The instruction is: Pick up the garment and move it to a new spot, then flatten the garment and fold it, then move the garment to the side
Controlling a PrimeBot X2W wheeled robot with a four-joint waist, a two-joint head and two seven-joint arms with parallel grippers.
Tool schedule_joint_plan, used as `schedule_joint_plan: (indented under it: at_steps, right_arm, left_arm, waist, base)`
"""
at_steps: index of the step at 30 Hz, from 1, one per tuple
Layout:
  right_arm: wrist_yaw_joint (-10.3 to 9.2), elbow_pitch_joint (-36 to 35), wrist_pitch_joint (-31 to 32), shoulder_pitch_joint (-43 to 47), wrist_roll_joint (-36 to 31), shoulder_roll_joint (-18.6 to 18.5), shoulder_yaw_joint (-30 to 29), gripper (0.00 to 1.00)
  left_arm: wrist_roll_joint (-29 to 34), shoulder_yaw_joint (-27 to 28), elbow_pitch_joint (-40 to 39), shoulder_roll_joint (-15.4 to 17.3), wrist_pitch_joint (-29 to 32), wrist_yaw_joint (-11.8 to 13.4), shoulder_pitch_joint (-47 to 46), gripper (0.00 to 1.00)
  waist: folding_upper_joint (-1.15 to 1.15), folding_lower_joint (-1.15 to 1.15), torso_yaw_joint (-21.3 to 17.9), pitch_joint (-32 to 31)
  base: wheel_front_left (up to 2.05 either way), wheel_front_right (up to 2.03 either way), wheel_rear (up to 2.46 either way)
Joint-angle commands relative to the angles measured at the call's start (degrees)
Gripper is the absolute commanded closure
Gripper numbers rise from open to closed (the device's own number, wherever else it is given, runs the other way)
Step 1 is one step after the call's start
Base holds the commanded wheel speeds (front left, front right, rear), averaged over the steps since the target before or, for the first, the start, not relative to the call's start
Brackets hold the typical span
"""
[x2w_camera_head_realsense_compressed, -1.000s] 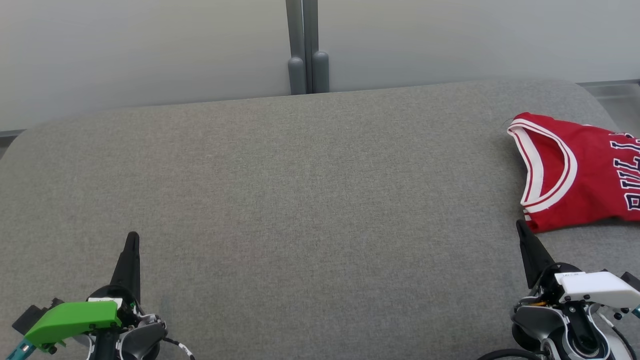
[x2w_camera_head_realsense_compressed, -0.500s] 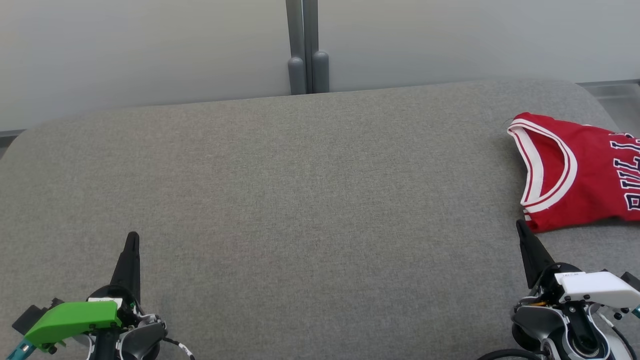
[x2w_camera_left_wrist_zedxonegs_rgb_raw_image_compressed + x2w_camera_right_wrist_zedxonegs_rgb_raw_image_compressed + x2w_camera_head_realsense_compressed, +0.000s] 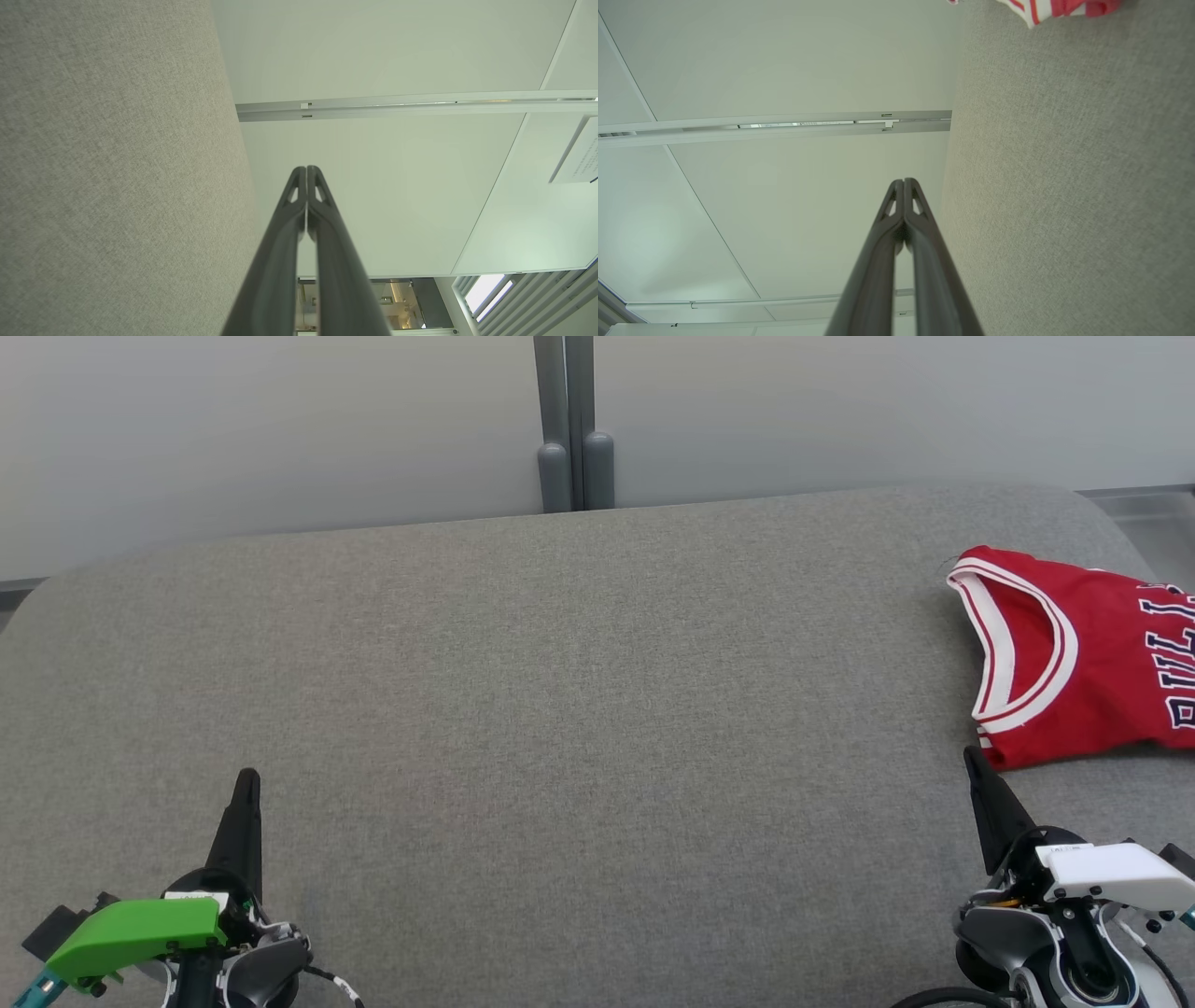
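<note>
Two clenched, empty claws sit low over the grey fabric surface [image 3: 597, 709], the left gripper [image 3: 247, 775] near its near left corner and the right gripper [image 3: 971, 753] near its near right corner, with the red jersey [image 3: 1083, 653] lying just beyond the latter at the right edge.

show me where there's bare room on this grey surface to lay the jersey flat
The grey padded surface is bare across its middle and left: from the left tool to the right tool, back to the grey post. Crowded at the far right, where the red jersey lies just beyond the right tool.
</note>
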Motion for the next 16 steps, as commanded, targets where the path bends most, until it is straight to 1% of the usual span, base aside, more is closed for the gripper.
schedule_joint_plan:
  at_steps: [1, 16]
  right_arm:
    - [0.02, -0.2, 0.0, -0.5, 0.4, -0.2, 0.1, 1.00]
    - [0.02, -0.2, 0.0, -0.5, 0.4, -0.2, 0.1, 1.00]
  left_arm:
    - [-0.1, 0.1, -0.2, 0.1, 0.1, 0.1, -0.5, 1.00]
    - [-0.1, 0.1, -0.2, 0.1, 0.1, 0.1, -0.5, 1.00]
  waist:
    - [0.00, 0.00, 0.0, 0.0]
    - [0.00, 0.00, 0.0, 0.0]
  base:
    - [0.00, 0.00, 0.00]
    - [0.00, 0.00, 0.00]
